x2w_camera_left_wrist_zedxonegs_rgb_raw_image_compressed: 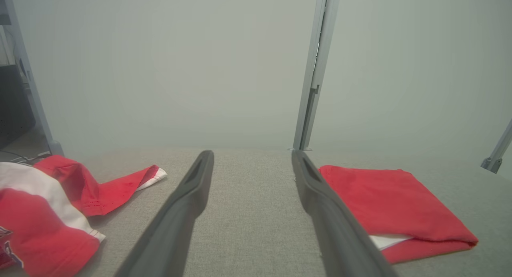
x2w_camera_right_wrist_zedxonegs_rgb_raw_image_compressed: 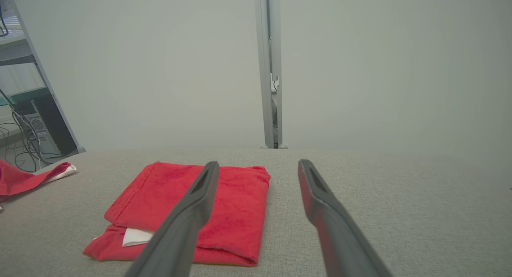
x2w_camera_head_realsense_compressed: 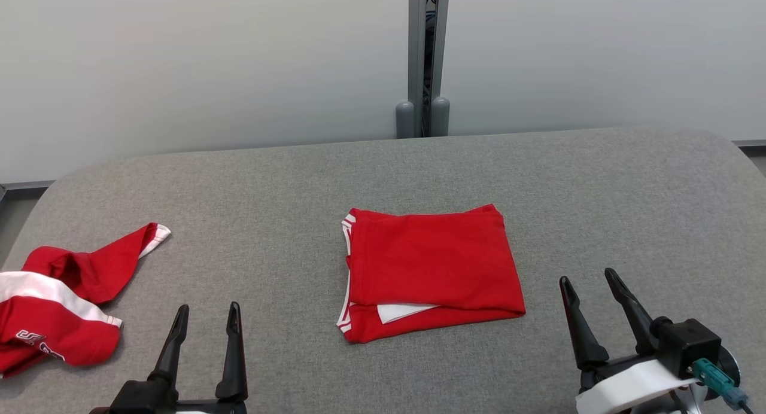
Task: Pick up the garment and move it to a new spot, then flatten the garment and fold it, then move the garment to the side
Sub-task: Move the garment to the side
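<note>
A red garment (x2w_camera_head_realsense_compressed: 431, 270) with white trim lies folded into a neat rectangle at the middle of the grey padded table (x2w_camera_head_realsense_compressed: 598, 192). It also appears in the left wrist view (x2w_camera_left_wrist_zedxonegs_rgb_raw_image_compressed: 392, 205) and the right wrist view (x2w_camera_right_wrist_zedxonegs_rgb_raw_image_compressed: 224, 205). My left gripper (x2w_camera_head_realsense_compressed: 206, 318) hovers open near the front edge, to the garment's left, with nothing between its fingers. My right gripper (x2w_camera_head_realsense_compressed: 592, 288) stands open to the garment's right, also empty. Neither gripper touches the cloth.
A second red and white garment (x2w_camera_head_realsense_compressed: 54, 306) lies crumpled at the table's left edge, also in the left wrist view (x2w_camera_left_wrist_zedxonegs_rgb_raw_image_compressed: 48, 205). A grey post (x2w_camera_head_realsense_compressed: 426, 55) rises behind the table against a pale wall. Bare cushion stretches to the right.
</note>
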Available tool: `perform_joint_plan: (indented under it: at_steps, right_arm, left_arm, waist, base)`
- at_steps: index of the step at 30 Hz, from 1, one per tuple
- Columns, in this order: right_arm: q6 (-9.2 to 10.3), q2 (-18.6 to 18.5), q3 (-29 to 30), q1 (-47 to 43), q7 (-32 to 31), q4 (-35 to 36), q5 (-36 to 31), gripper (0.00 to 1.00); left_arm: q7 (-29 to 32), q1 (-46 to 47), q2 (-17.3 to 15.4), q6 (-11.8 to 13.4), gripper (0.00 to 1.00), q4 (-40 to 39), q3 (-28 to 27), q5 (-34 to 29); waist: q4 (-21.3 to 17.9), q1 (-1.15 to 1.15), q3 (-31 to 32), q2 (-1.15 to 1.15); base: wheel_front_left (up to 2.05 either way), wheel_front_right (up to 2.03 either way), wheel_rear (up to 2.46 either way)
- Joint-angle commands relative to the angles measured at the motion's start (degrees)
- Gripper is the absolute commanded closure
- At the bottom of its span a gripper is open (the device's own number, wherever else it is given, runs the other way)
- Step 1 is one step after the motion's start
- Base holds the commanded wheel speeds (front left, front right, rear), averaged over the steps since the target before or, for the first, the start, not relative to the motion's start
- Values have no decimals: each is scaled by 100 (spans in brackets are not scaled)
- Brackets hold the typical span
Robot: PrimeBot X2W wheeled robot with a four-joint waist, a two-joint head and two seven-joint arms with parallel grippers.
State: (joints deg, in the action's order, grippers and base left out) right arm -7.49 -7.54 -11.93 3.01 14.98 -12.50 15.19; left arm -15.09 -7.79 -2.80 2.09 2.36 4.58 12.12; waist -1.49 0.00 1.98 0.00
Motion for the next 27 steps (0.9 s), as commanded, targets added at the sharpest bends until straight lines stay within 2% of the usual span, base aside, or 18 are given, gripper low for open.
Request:
perform_joint_plan:
  at_steps: [1, 6, 11, 16, 19, 27]
  right_arm:
    - [-1, -37, -17, 18, 27, -30, 42, 0]
    - [-1, -11, -93, 105, 26, -62, 211, 0]
    - [-2, 22, -200, 294, 26, -313, 919, 0]
    - [-2, -27, -458, 754, 27, -1026, 2369, 0]
    - [-2, -198, -725, 1229, 18, -1452, 3221, 0]
    - [-2, -669, -1207, 2441, -900, -2268, 5099, 0]
  left_arm:
    - [-10, 36, -21, 30, 0, -1, -24, 8]
    - [-10, 62, -21, 28, 0, -19, -43, -44]
    - [-10, 134, -21, 16, 0, -46, -14, -91]
    - [-10, 265, -21, -57, 0, -78, 56, 80]
    - [-10, 445, -21, -91, 0, -187, 115, 136]
    - [-10, 905, -20, -153, 0, -439, 365, 112]
  waist:
    - [-4, 0, 0, 0]
    - [-22, 0, -33, 0]
    - [3, 0, -128, 0]
    - [127, 0, -316, 0]
    - [222, 0, -602, 0]
    - [536, 0, -1363, 0]
  base:
    - [0, 0, 0]
    - [0, 0, 0]
    - [0, 0, 0]
    - [0, 0, 0]
    - [0, 0, 0]
    - [0, 0, 0]
